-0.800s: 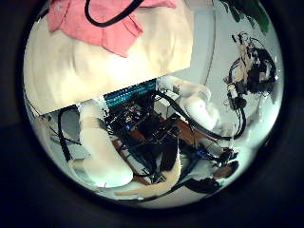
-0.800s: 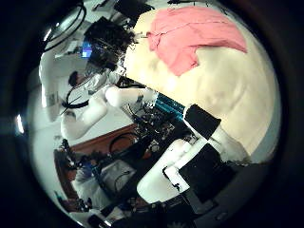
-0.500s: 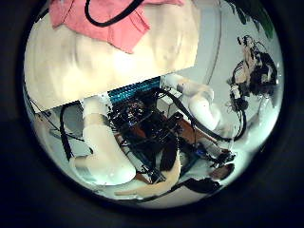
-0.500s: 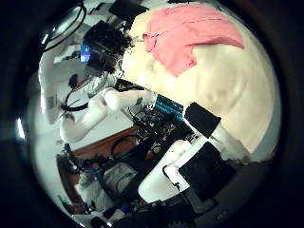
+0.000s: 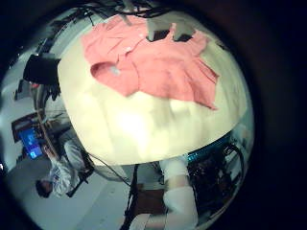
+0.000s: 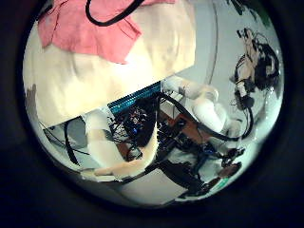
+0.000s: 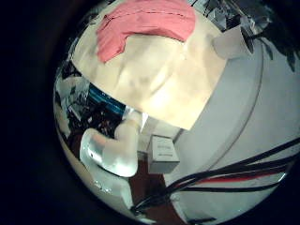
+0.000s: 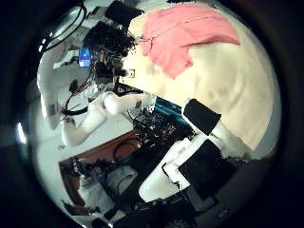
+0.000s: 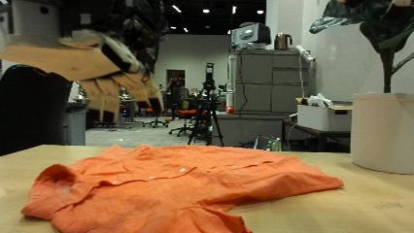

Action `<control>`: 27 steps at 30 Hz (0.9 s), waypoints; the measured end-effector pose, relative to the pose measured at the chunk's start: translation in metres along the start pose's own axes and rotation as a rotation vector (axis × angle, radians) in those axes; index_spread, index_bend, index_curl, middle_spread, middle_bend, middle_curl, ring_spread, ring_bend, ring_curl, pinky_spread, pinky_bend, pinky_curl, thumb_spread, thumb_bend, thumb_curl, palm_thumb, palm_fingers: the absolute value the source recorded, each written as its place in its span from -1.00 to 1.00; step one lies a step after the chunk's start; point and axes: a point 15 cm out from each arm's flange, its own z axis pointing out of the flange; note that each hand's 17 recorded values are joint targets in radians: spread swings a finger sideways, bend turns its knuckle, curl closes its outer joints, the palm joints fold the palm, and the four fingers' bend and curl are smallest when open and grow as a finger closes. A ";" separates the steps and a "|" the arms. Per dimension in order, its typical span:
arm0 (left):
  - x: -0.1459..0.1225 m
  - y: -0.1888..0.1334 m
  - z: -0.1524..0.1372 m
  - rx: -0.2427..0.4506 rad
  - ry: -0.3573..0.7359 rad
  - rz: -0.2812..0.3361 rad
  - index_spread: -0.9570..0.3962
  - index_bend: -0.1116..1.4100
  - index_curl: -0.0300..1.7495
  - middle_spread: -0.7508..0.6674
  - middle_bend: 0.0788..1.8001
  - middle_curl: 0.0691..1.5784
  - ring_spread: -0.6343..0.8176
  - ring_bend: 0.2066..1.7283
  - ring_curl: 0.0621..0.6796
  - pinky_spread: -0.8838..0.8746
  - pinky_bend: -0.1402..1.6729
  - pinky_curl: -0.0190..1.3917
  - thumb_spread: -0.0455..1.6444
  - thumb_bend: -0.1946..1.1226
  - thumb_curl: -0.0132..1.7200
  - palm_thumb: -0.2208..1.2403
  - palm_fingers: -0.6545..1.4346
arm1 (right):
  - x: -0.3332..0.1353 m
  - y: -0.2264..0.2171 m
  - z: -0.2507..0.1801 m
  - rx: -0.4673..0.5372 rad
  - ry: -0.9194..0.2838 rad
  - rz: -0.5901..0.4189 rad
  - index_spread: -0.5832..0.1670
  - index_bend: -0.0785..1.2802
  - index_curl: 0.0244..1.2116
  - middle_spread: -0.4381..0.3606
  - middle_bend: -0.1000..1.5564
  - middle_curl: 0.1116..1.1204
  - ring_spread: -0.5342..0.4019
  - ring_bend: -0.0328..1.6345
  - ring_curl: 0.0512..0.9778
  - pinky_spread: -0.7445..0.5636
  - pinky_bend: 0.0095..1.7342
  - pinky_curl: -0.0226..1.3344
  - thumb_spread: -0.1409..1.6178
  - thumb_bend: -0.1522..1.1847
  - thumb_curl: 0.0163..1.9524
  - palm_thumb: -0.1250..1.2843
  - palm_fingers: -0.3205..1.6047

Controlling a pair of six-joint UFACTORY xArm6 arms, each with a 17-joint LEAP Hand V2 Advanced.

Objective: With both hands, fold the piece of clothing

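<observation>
One orange shirt point(image 9: 182, 184) lies spread on the tabletop point(image 9: 336, 209); above it, a hand point(image 9: 97, 63) hangs with relaxed fingers.

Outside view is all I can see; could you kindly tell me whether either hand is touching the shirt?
Observer: No. The left little finger side palm view takes in the whole shirt, spread on the table, with no hand on it.
Operator: Thank you. Where is the other hand, please?
Observer: The right thumb side palm view shows a hand beside the end of the table where the shirt lies, not on the cloth.
Operator: Is the right palm close to the shirt?
Observer: It seems not. In the right little finger side palm view the shirt fills only a small part.
</observation>
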 end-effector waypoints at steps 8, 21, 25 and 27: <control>0.012 -0.027 0.062 -0.080 -0.107 0.142 0.50 -0.65 -0.64 0.31 -0.90 -0.69 0.48 -0.68 -0.46 0.51 -0.56 -0.53 0.25 -0.74 -0.62 -0.38 -0.36 | 0.014 0.003 -0.010 -0.009 0.075 0.065 -0.26 -0.47 -0.35 0.27 -0.67 -0.63 0.62 -0.70 -0.68 0.78 -0.72 -0.64 0.43 -0.79 -0.67 0.32 -0.29; -0.001 -0.057 0.113 -0.019 -0.239 0.212 0.46 -0.66 -0.67 0.38 -0.86 -0.71 0.51 -0.63 -0.44 0.51 -0.50 -0.50 0.17 -0.74 -0.62 -0.29 -0.38 | 0.006 0.000 -0.006 -0.047 0.127 0.029 -0.28 -0.40 -0.30 0.23 -0.66 -0.66 0.60 -0.73 -0.66 0.79 -0.75 -0.62 0.43 -0.79 -0.64 0.42 -0.27; -0.002 -0.067 0.117 0.015 -0.253 0.223 0.32 -0.43 -0.59 0.11 -0.64 -0.64 0.30 -0.71 -0.53 0.39 -0.67 -0.58 0.17 -0.70 -0.60 -0.16 -0.05 | 0.010 0.003 -0.008 -0.049 0.145 0.038 -0.28 -0.40 -0.30 0.22 -0.66 -0.66 0.60 -0.73 -0.66 0.79 -0.75 -0.62 0.42 -0.79 -0.63 0.45 -0.27; 0.000 -0.074 0.119 0.051 -0.255 0.231 0.26 -0.39 -0.56 0.01 -0.59 -0.61 0.19 -0.71 -0.53 0.34 -0.68 -0.60 0.17 -0.72 -0.60 -0.12 -0.03 | 0.013 0.003 -0.009 -0.053 0.162 0.039 -0.29 -0.38 -0.29 0.21 -0.66 -0.66 0.59 -0.73 -0.66 0.79 -0.76 -0.62 0.42 -0.79 -0.62 0.47 -0.26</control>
